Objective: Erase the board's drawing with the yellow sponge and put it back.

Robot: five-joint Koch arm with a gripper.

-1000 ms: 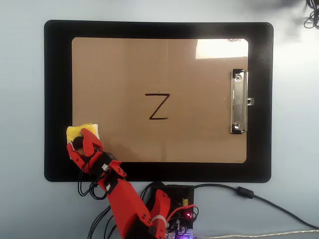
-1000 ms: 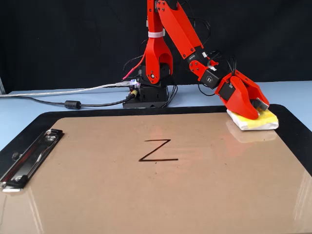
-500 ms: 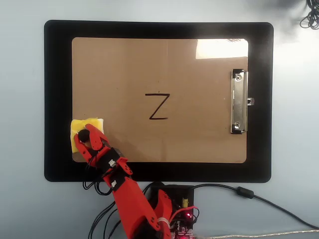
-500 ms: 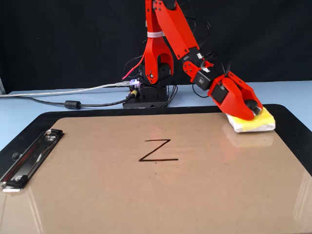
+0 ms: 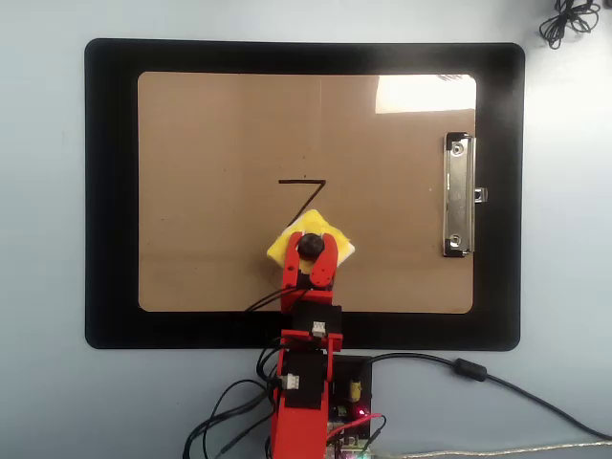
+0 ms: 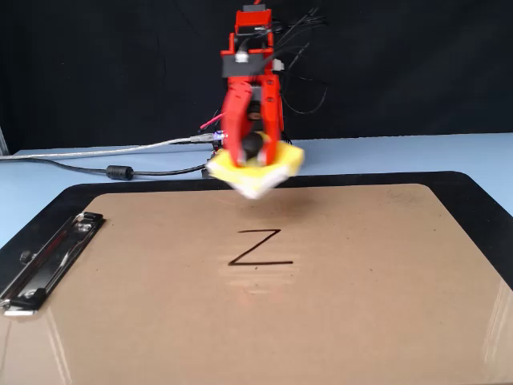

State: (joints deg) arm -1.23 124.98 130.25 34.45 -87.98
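The tan board (image 5: 210,143) (image 6: 369,281) lies on a black mat (image 5: 110,191). The drawing, a black "Z" (image 6: 258,248), sits at its middle. In the overhead view the yellow sponge (image 5: 287,245) hides the lower part of the drawing (image 5: 304,185). My red gripper (image 5: 309,247) (image 6: 254,149) is shut on the sponge's black knob. In the fixed view the sponge (image 6: 258,169) hangs tilted in the air above the board's far edge, clear of the surface.
A silver clip (image 5: 459,196) (image 6: 46,262) holds the board's short edge. The arm's base with its circuit board (image 5: 349,406) stands just off the mat, and black cables (image 5: 469,371) (image 6: 120,171) trail across the pale blue table. A cable coil (image 5: 564,17) lies at the top right.
The gripper has lifted the sponge off the board's corner and swung it to the middle, over the Z. The arm now points straight out from its base.
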